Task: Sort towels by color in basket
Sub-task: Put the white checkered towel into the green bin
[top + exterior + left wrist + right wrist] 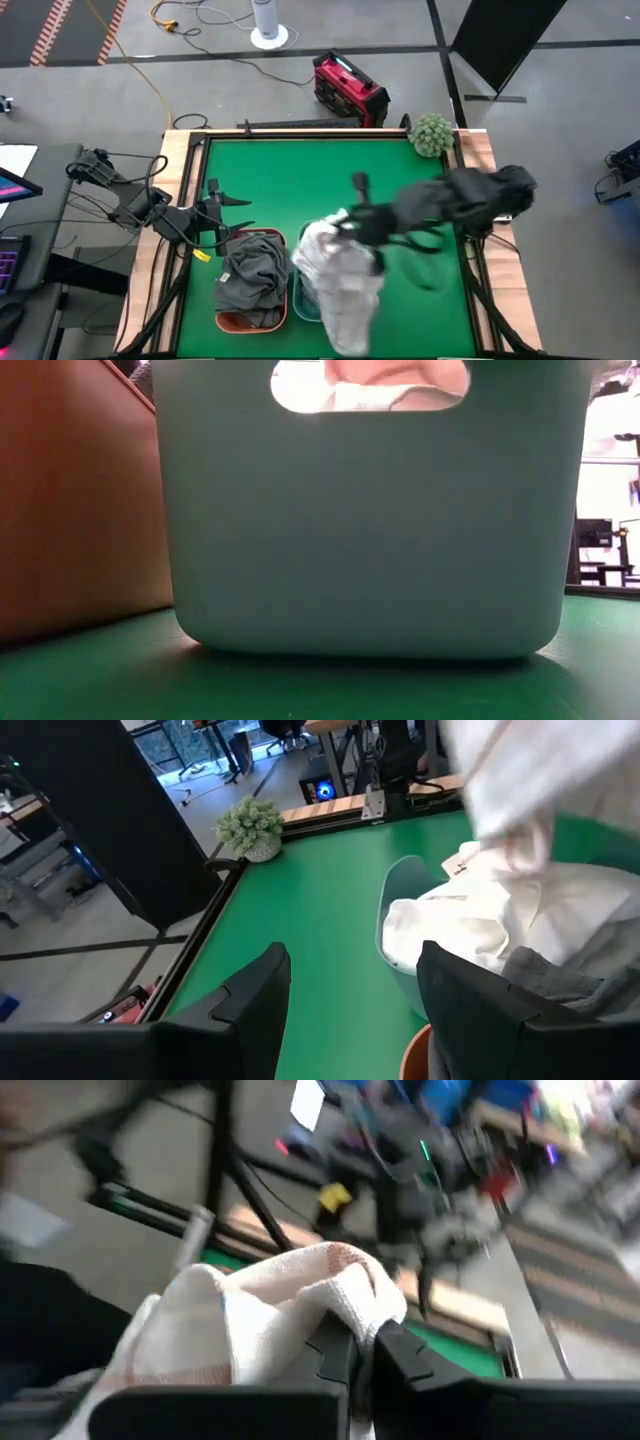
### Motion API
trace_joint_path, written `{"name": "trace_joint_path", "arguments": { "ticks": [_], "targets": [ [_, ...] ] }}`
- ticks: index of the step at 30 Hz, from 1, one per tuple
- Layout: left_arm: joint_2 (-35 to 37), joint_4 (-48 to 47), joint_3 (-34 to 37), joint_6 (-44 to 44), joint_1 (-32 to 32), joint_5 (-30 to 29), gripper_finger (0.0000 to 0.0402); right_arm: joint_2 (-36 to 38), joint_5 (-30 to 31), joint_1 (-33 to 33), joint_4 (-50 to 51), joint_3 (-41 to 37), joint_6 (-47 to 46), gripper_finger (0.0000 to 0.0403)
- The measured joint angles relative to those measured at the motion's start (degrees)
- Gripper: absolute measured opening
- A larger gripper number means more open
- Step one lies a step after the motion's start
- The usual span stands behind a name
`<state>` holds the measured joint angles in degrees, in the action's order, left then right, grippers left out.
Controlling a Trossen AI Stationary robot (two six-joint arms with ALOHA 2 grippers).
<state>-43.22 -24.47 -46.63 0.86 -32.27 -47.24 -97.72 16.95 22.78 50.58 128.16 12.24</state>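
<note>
I am holding a soft white cloth towel with faint red check lines in my right gripper, the two dark fingers pressed together on a fold of it. In the high view the towel is hanging from that gripper over the pale teal plastic basket, draping down across its rim and the white cloth already heaped inside. Just beside it, the rust-orange basket is carrying a pile of dark grey towels. My left gripper is waiting near that orange basket, its fingers spread and holding nothing. I judge I am at the placing step for a white towel. Next I would need to lower over the teal basket and part my right fingers so the cloth falls inside rather than over the edge.
</note>
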Motion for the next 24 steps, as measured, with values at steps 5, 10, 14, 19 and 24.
{"name": "trace_joint_path", "arguments": {
  "ticks": [5, 10, 14, 19, 24],
  "targets": [
    [0.0, 0.0, 0.0, -0.1, 0.0, 0.0, 0.0208, -4.1, 9.2, -6.4, 0.6, -0.1, -1.1, 0.0037],
    [0.0, -0.7, 0.0, -0.1, 0.0, 0.0, 0.0208, -4.7, 26.4, -11.1, 7.0, 0.0, 1.7, 0.0035],
    [0.0, -2.0, 0.0, -0.1, 0.0, 0.0, 0.0208, -4.5, 26.8, -14.3, 12.8, 0.0, 3.1, 0.0036],
    [0.0, -2.2, 0.0, 0.3, 0.0, 0.0, 0.0208, -4.3, 16.6, -15.4, 18.1, 0.0, 5.1, 0.0036],
    [0.0, -2.2, 0.0, 0.5, 0.0, 0.0, 0.0208, -5.0, -5.7, -14.1, 13.6, 0.0, 0.8, 0.0036]
  ]
}}
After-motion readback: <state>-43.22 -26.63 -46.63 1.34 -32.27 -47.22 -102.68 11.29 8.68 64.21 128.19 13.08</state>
